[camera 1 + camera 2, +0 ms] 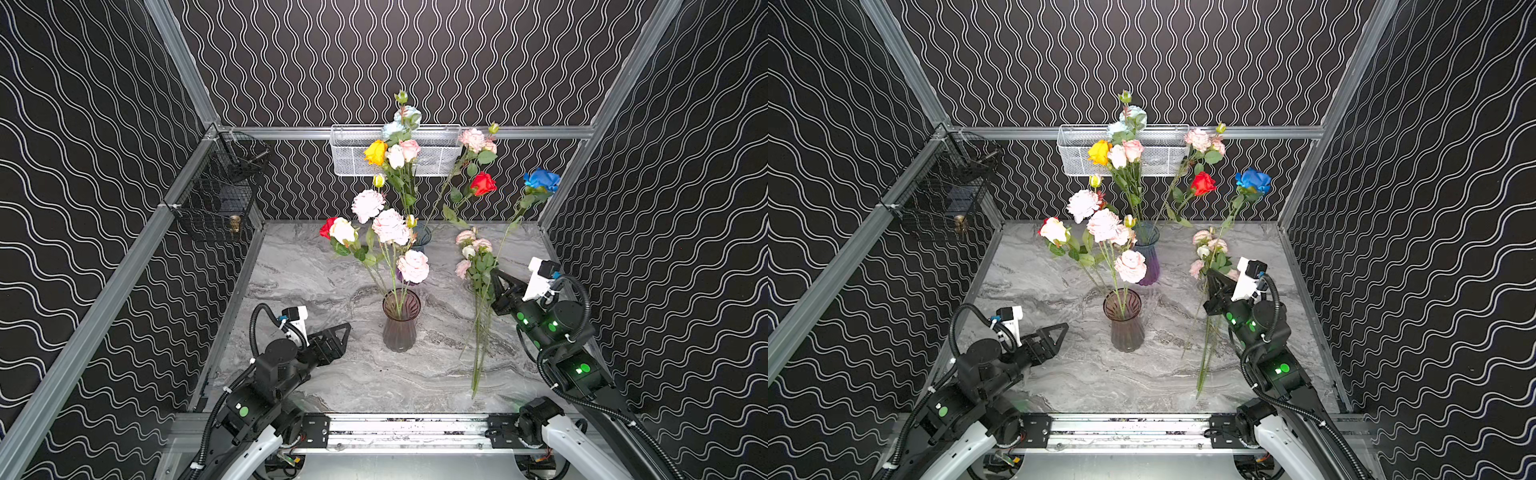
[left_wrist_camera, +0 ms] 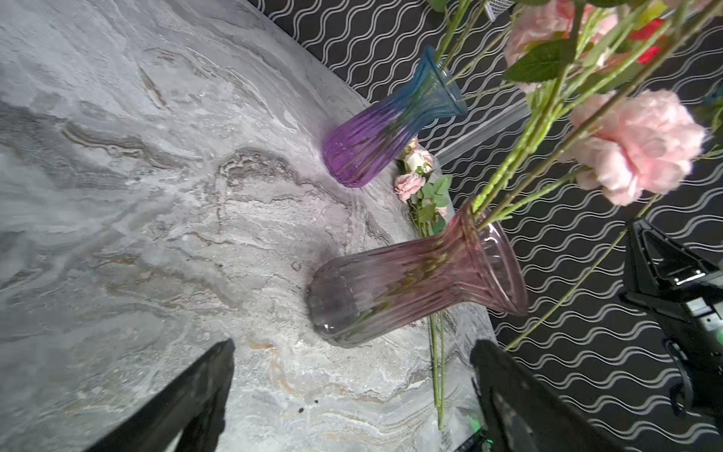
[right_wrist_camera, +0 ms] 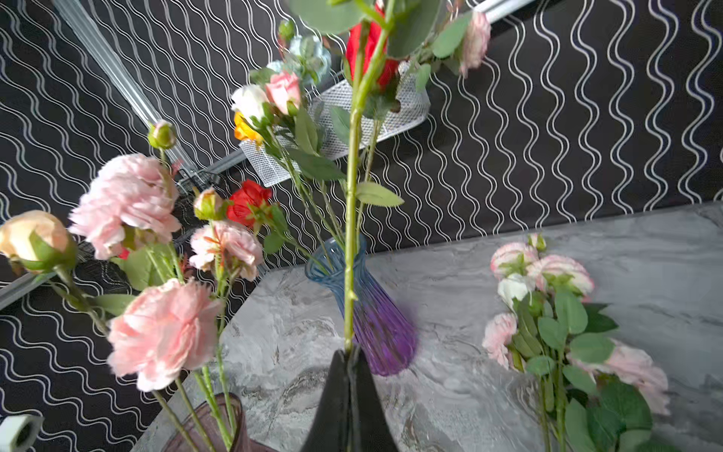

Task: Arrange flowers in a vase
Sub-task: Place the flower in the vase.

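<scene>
Both top views: right of the pink vase (image 1: 401,320), the right fingers (image 1: 500,286) pinch the blue rose (image 1: 541,179). Left wrist: left fingers (image 2: 191,407) spread, empty, beside that vase. Right wrist: stem (image 3: 353,164) clamped tight; next, likely, lowering its end into the vase mouth.

The left half of the surface (image 1: 307,274) lay bare from front to back, and bare surface also separated the wide-spread left claw (image 2: 354,346) from the smoky pink vase (image 1: 401,322) at centre. That vase's blooms fanned up and leftward, crowding the air above it. Close behind stood the blue-purple vase (image 1: 1148,259), its tall stems reaching the white mesh basket (image 1: 353,162). On the right a loose spray (image 1: 484,264) lay lengthwise, with the right claw (image 1: 495,276), pinched on the blue rose (image 1: 540,179) stem, just beside it.
</scene>
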